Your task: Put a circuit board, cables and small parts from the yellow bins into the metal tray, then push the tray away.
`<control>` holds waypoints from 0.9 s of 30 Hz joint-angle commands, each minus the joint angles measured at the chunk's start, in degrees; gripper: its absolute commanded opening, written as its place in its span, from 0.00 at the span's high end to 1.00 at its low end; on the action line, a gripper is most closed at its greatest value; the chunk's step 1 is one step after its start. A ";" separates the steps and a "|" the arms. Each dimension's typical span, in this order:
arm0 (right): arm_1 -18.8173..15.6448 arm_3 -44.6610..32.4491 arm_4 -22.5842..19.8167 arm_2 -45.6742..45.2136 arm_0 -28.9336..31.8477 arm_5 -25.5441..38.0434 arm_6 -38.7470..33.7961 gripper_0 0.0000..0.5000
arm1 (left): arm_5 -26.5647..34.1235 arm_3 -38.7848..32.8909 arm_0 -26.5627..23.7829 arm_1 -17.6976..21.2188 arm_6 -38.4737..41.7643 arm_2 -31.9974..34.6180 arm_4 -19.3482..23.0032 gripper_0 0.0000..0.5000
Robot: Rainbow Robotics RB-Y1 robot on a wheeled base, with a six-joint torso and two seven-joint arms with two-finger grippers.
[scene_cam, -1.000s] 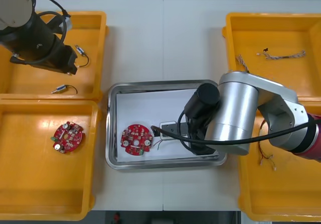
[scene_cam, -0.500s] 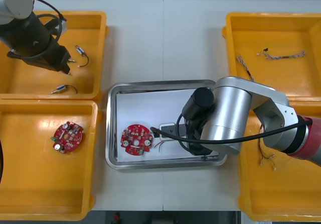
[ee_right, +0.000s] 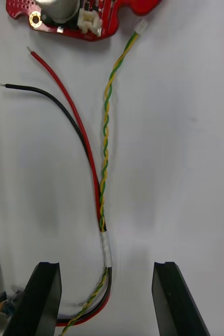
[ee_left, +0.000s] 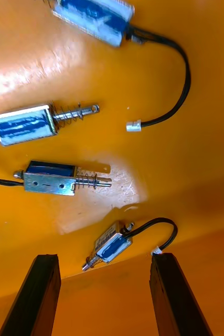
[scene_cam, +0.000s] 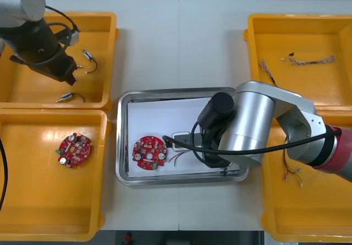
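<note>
1 cable point(ee_right: 106, 244), between parted right jaws

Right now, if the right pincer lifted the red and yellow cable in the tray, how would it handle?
Probably floppy: the red and yellow cable lies in loose curves on the white floor of the tray, so its ends would likely droop. Likely light: thin strands. Gripped at the white band near the open right pincer, the strands should rise together.

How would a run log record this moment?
left end effector: open above small metal parts, yellow bin | right end effector: open above cable, metal tray | circuit board: in tray
</note>
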 commanded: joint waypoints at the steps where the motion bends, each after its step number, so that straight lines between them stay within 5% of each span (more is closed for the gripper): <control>1: 1.30 -1.64 0.35 -2.12 -0.81 0.12 1.96 0.00 | -0.44 1.16 -2.92 0.95 0.14 -3.61 0.71 0.00; 8: 1.65 -3.39 0.35 -6.87 0.51 2.85 0.64 0.00 | -0.61 1.86 -1.69 0.86 0.05 -5.10 1.77 0.00; 18: 3.68 -12.01 -2.11 -20.14 0.07 24.20 -0.77 0.00 | -4.04 2.21 0.24 0.86 -0.03 -7.56 1.24 0.01; 27: 5.35 -14.20 -2.99 -38.69 -0.19 24.78 -1.56 0.00 | -8.70 6.43 0.24 0.60 -0.39 -11.08 1.51 0.01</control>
